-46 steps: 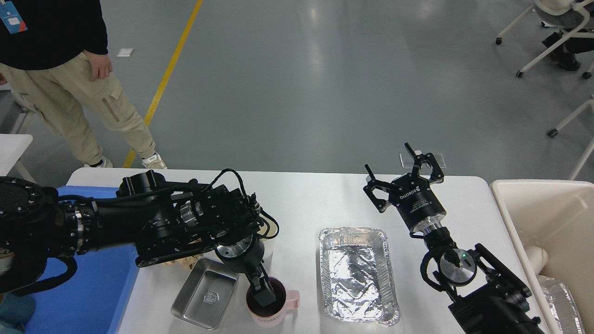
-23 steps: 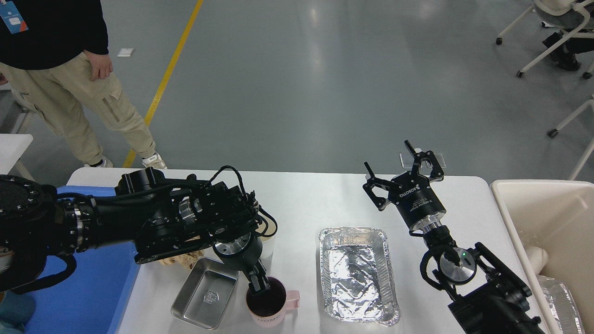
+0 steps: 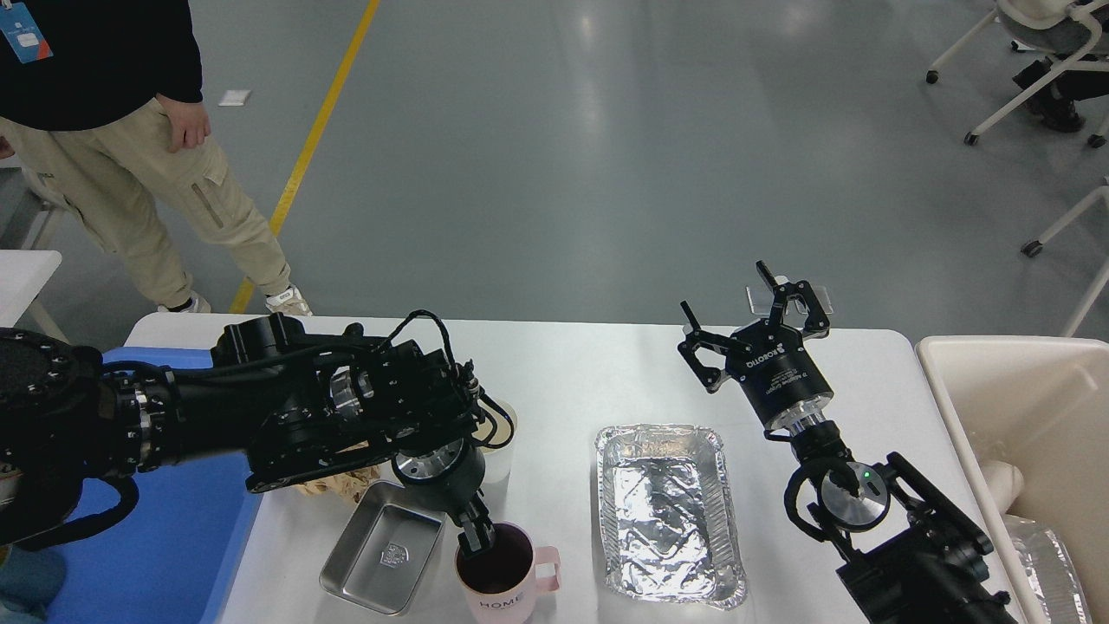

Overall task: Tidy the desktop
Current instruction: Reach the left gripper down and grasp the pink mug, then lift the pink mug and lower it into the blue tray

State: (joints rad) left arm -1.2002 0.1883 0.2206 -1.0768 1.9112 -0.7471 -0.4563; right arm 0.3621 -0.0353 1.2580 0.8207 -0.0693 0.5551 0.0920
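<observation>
The white desktop [image 3: 589, 373] carries a pink mug [image 3: 511, 589] with "HOME" lettering near the front edge. My left gripper [image 3: 475, 537] points down at the mug's far-left rim, with its fingers closed over the rim, one inside the dark cavity. A steel tray [image 3: 381, 546] lies left of the mug and a foil tray [image 3: 667, 511] to its right. A white paper cup [image 3: 501, 438] and crumpled brown paper [image 3: 338, 481] are partly hidden behind my left arm. My right gripper [image 3: 732, 303] is open and empty, raised over the back right of the desktop.
A blue tray [image 3: 165, 537] sits at the left end of the desktop. A beige bin [image 3: 1022, 407] stands off the right end. A small clear piece [image 3: 821, 299] shows just above the back edge behind my right gripper. A person [image 3: 130, 130] stands at the back left.
My left gripper has shifted slightly left on the mug's rim. The mug has risen or tilted a little, so its "HOME" lettering now shows. The right arm has not moved.
</observation>
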